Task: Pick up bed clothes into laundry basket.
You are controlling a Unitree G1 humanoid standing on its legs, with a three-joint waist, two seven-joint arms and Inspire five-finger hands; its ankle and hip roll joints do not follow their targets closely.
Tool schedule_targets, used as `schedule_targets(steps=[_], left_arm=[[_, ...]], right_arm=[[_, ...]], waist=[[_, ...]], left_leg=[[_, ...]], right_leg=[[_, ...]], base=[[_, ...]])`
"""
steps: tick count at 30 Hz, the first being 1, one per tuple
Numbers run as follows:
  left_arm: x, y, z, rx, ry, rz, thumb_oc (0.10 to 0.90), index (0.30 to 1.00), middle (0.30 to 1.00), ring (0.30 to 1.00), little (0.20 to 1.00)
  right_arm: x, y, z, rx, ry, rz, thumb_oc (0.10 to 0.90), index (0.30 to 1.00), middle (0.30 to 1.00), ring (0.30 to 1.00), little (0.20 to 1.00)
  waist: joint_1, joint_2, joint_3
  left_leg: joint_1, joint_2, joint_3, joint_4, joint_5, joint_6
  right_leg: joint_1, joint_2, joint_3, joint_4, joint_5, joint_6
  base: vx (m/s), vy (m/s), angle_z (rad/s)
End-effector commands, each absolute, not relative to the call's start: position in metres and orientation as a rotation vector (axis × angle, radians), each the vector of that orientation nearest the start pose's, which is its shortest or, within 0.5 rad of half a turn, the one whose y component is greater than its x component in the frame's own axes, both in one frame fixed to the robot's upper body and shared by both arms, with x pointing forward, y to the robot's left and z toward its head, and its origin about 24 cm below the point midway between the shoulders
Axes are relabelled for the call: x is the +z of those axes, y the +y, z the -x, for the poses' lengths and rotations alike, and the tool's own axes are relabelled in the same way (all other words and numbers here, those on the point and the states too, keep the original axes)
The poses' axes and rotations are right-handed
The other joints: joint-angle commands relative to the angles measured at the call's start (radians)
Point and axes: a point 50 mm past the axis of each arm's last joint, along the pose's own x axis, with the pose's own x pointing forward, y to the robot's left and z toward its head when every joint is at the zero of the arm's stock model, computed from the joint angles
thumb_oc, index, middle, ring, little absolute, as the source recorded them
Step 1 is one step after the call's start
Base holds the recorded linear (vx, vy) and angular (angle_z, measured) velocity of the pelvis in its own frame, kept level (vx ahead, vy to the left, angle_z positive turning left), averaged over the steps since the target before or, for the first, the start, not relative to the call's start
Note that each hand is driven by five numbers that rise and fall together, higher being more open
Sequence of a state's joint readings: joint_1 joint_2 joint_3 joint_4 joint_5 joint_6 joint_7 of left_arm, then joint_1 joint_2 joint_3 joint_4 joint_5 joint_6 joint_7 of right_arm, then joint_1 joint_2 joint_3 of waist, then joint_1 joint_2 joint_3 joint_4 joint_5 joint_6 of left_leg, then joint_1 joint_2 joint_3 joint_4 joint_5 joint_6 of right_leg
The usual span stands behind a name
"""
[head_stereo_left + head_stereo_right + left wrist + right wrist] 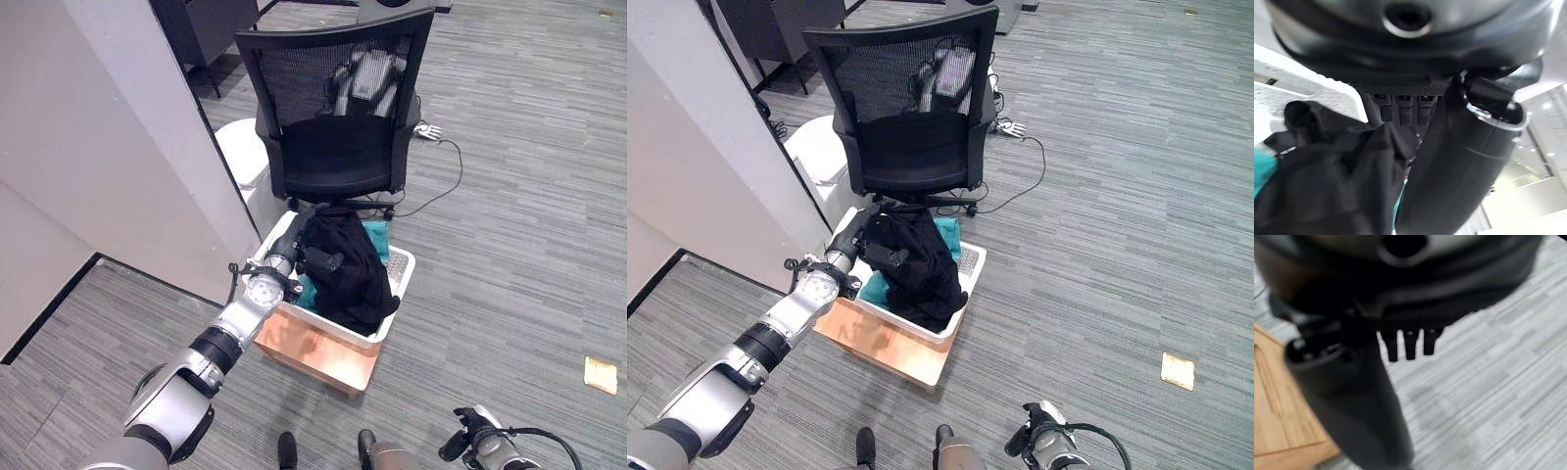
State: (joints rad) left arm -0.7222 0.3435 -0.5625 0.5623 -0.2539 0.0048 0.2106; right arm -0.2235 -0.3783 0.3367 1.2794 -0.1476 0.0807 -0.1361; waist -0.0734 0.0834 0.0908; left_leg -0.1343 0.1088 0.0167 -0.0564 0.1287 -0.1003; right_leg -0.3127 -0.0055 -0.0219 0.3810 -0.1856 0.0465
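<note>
Black soft cloth garment (pixel 345 269) is draping limply inside the white plastic laundry basket (pixel 397 264). Left robot hand (pixel 315 257) is resting on its bunched top fold, grip unclear. Right robot hand (pixel 1408 343) is hanging uncurled, holding nothing.

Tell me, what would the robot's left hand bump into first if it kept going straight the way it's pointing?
Probably the black garment heaped in the white laundry basket. The left hand is already against it, pointing across the basket; how deep its fingers reach is hidden.

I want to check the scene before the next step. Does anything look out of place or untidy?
Yes. The black garment is heaped inside the white laundry basket: part of it reaches the front rim. The left robot hand is at the garment. A yellowish scrap lies alone on the carpet.
</note>
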Motion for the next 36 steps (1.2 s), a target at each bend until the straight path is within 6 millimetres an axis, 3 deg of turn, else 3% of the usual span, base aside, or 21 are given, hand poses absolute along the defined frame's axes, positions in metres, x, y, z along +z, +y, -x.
schedule_targets(steps=[1, 8, 11, 13, 15, 16, 17, 19, 20, 22, 23, 24, 26, 29, 31, 34, 35, 36], left_arm=[[0.2, 0.112, -0.375, -0.126, -0.445, -0.323, 0.8, 0.9, 0.9, 0.9, 0.9], [0.24, 0.117, -0.354, -0.135, -0.63, -0.22, 0.8, 0.9, 0.9, 0.9, 0.9], [0.26, 0.127, -0.333, -0.125, -0.765, -0.184, 0.8, 0.9, 0.9, 0.9, 0.9], [0.263, 0.133, -0.328, -0.113, -0.787, -0.188, 0.8, 0.9, 0.9, 0.9, 0.9], [0.259, 0.157, -0.316, -0.06, -0.811, -0.176, 0.8, 0.9, 0.9, 0.9, 0.9], [0.259, 0.158, -0.315, -0.058, -0.81, -0.176, 0.8, 0.9, 0.9, 0.9, 0.9], [0.239, 0.194, -0.304, 0.035, -0.758, -0.179, 0.8, 0.9, 0.9, 0.9, 0.9], [0.238, 0.195, -0.303, 0.037, -0.755, -0.178, 0.8, 0.9, 0.9, 0.9, 0.9], [0.199, 0.237, -0.286, 0.138, -0.614, -0.192, 0.8, 0.9, 0.9, 0.9, 0.9], [0.198, 0.238, -0.285, 0.14, -0.61, -0.19, 0.8, 0.9, 0.9, 0.9, 0.9], [0.187, 0.251, -0.279, 0.182, -0.563, -0.182, 0.8, 0.9, 0.9, 0.9, 0.9], [0.152, 0.279, -0.263, 0.284, -0.432, -0.159, 0.8, 0.9, 0.9, 0.9, 0.9], [0.117, 0.306, -0.241, 0.379, -0.283, -0.124, 0.8, 0.9, 0.9, 0.9, 0.9], [0.08, 0.331, -0.214, 0.503, -0.129, -0.1, 0.8, 0.9, 0.9, 0.9, 0.9], [0.064, 0.34, -0.199, 0.574, -0.075, -0.065, 0.8, 0.9, 0.9, 0.9, 0.9], [0.061, 0.344, -0.193, 0.613, -0.07, -0.077, 0.8, 0.9, 0.9, 0.9, 0.9], [0.067, 0.344, -0.198, 0.604, -0.097, -0.096, 0.8, 0.9, 0.9, 0.9, 0.9], [0.08, 0.341, -0.207, 0.564, -0.142, -0.15, 0.8, 0.9, 0.9, 0.9, 0.9]], right_arm=[[-0.129, -0.285, -0.15, -0.034, 1.138, 0.826, 0.8, 0.9, 0.9, 0.9, 0.9], [-0.122, -0.281, -0.168, -0.025, 1.085, 0.836, 0.8, 0.9, 0.9, 0.9, 0.9], [-0.111, -0.28, -0.192, -0.054, 1.011, 0.824, 0.8, 0.9, 0.9, 0.9, 0.9], [-0.107, -0.28, -0.198, -0.068, 0.989, 0.818, 0.8, 0.9, 0.9, 0.9, 0.9], [-0.094, -0.288, -0.213, -0.135, 0.933, 0.79, 0.8, 0.9, 0.9, 0.9, 0.9], [-0.094, -0.288, -0.213, -0.133, 0.933, 0.792, 0.8, 0.9, 0.9, 0.9, 0.9], [-0.078, -0.307, -0.223, -0.23, 0.884, 0.764, 0.8, 0.9, 0.9, 0.9, 0.9], [-0.078, -0.307, -0.223, -0.227, 0.885, 0.767, 0.8, 0.9, 0.9, 0.9, 0.9], [-0.058, -0.336, -0.226, -0.327, 0.847, 0.766, 0.8, 0.9, 0.9, 0.9, 0.9], [-0.058, -0.336, -0.225, -0.323, 0.849, 0.77, 0.8, 0.9, 0.9, 0.9, 0.9], [-0.055, -0.351, -0.215, -0.37, 0.861, 0.776, 0.8, 0.9, 0.9, 0.9, 0.9], [-0.069, -0.355, -0.187, -0.395, 0.909, 0.773, 0.8, 0.9, 0.9, 0.9, 0.9], [-0.065, -0.365, -0.179, -0.441, 0.909, 0.777, 0.8, 0.9, 0.9, 0.9, 0.9], [-0.035, -0.38, -0.19, -0.501, 0.759, 0.821, 0.8, 0.9, 0.9, 0.9, 0.9], [-0.003, -0.387, -0.201, -0.536, 0.61, 0.885, 0.8, 0.9, 0.9, 0.9, 0.9], [0.062, -0.386, -0.224, -0.56, 0.308, 0.993, 0.8, 0.9, 0.9, 0.9, 0.9], [0.081, -0.38, -0.232, -0.558, 0.203, 1.011, 0.8, 0.9, 0.9, 0.9, 0.9], [0.116, -0.368, -0.244, -0.539, 0.022, 1.034, 0.8, 0.9, 0.9, 0.9, 0.9]], waist=[[0.004, -0.058, -0.031], [0.039, -0.062, -0.036], [0.078, -0.066, -0.04], [0.085, -0.066, -0.04], [0.113, -0.07, -0.042], [0.112, -0.069, -0.043], [0.137, -0.074, -0.046], [0.134, -0.072, -0.048], [0.153, -0.073, -0.052], [0.149, -0.071, -0.055], [0.149, -0.073, -0.051], [0.142, -0.067, -0.047], [0.141, -0.059, -0.051], [0.129, -0.053, -0.053], [0.12, -0.045, -0.055], [0.108, -0.031, -0.044], [0.103, -0.037, -0.038], [0.098, -0.067, -0.014]], left_leg=[[0.037, 0.016, -0.028, -0.031, -0.102, -0.034], [0.044, 0.012, -0.034, -0.031, -0.101, -0.033], [0.045, 0.012, -0.044, -0.031, -0.095, -0.034], [0.044, 0.011, -0.047, -0.031, -0.095, -0.034], [0.044, 0.01, -0.052, -0.031, -0.092, -0.036], [0.045, 0.01, -0.052, -0.031, -0.092, -0.036], [0.046, 0.012, -0.056, -0.031, -0.088, -0.04], [0.047, 0.012, -0.056, -0.031, -0.088, -0.04], [0.048, 0.015, -0.058, -0.031, -0.083, -0.045], [0.048, 0.016, -0.059, -0.031, -0.084, -0.045], [0.048, 0.017, -0.058, -0.031, -0.081, -0.047], [0.049, 0.02, -0.055, -0.031, -0.079, -0.049], [0.047, 0.022, -0.054, -0.031, -0.076, -0.052], [0.044, 0.028, -0.051, -0.031, -0.07, -0.056], [0.043, 0.032, -0.05, -0.031, -0.067, -0.057], [0.039, 0.034, -0.052, -0.031, -0.054, -0.052], [0.034, 0.033, -0.059, -0.031, -0.054, -0.053], [0.027, 0.026, -0.085, 0.057, -0.107, -0.053]], right_leg=[[0.2, -0.105, -0.026, -0.468, 0.218, 0.14], [0.214, -0.107, -0.034, -0.468, 0.215, 0.138], [0.221, -0.109, -0.043, -0.468, 0.211, 0.135], [0.224, -0.109, -0.046, -0.468, 0.21, 0.134], [0.229, -0.108, -0.051, -0.468, 0.206, 0.13], [0.229, -0.108, -0.051, -0.468, 0.206, 0.13], [0.238, -0.106, -0.059, -0.468, 0.199, 0.125], [0.239, -0.106, -0.059, -0.468, 0.199, 0.125], [0.246, -0.104, -0.07, -0.468, 0.191, 0.121], [0.247, -0.103, -0.07, -0.468, 0.191, 0.121], [0.249, -0.103, -0.074, -0.468, 0.189, 0.12], [0.252, -0.101, -0.078, -0.468, 0.185, 0.119], [0.256, -0.096, -0.084, -0.468, 0.179, 0.115], [0.259, -0.089, -0.093, -0.468, 0.167, 0.108], [0.263, -0.084, -0.1, -0.468, 0.16, 0.105], [0.265, -0.078, -0.107, -0.468, 0.154, 0.106], [0.261, -0.078, -0.099, -0.468, 0.154, 0.106], [0.242, -0.092, -0.085, -0.468, 0.164, 0.094]], base=[[-0.02, 0.009, 0.04], [-0.01, 0.01, 0.04], [-0.02, -0.012, 0.1], [-0.02, -0.025, 0.11], [-0.02, -0.028, 0.13], [-0.02, -0.066, 0.06], [-0.02, -0.054, 0.08], [-0.02, -0.05, 0.15], [-0.02, -0.047, 0.24], [-0.01, -0.023, 0.08], [-0.05, -0.06, -0.04], [-0.07, -0.075, 0.17], [-0.05, -0.06, 0.15], [-0.05, -0.059, 0.1], [-0.04, -0.041, 0.06], [-0.09, -0.017, 0.01], [-0.24, -0.055, 0.03], [-0.23, -0.049, -0.01]])
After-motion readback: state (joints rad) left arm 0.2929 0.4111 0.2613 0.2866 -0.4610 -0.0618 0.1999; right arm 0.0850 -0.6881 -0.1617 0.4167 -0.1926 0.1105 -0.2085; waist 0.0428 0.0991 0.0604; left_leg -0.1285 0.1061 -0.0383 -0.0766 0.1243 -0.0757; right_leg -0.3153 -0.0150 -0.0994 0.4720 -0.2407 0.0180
